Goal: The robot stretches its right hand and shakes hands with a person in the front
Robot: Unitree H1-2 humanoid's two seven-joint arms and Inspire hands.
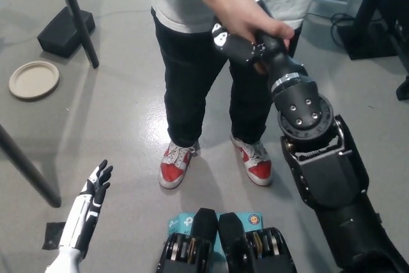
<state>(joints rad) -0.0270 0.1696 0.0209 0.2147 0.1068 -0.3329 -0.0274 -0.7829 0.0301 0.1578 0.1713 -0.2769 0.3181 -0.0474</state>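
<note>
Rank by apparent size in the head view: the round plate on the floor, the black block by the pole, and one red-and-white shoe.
1. black block
2. round plate
3. red-and-white shoe, though it looks close to the plate, so that order is unsure.

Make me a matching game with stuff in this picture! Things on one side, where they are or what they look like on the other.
Things:
1. white left robot hand
2. black right robot hand
3. round plate
4. sneakers

Descriptions:
A. lying on the floor at the left
B. red and white
C. clasped by the person's hand
D. resting low at the lower left, fingers spread

Pairs: 1-D, 2-C, 3-A, 4-B
</note>
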